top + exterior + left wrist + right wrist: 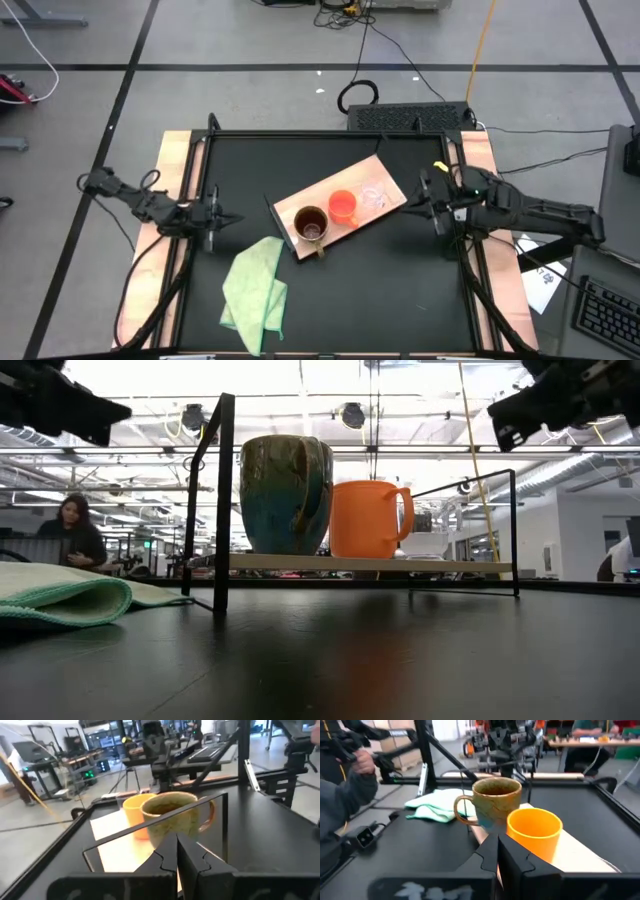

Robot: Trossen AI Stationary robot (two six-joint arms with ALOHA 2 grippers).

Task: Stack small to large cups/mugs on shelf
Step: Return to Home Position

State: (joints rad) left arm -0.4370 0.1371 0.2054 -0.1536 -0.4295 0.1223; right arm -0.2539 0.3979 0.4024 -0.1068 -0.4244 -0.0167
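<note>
The shelf (290, 212), a light-wood board, lies slantwise mid-table. On it, each on its base, stand side by side the brown mug (311, 226), the orange mug (342, 206) and the clear glass cup (376, 196). In the low view the brown mug (285, 495) and the orange mug (365, 518) stand upright on the shelf (450, 566). My left gripper (235, 219) hovers shut, left of the board, pointing level toward the brown mug (175, 817). My right gripper (408, 207) hovers shut at the board's right end, pointing level toward the orange mug (535, 832).
A light green cloth (255, 290) lies crumpled on the table near the front, left of the board. A thin black frame (222, 500) stands around the shelf. A keyboard (410, 117) lies beyond the right edge. A person (72, 525) sits in the room behind.
</note>
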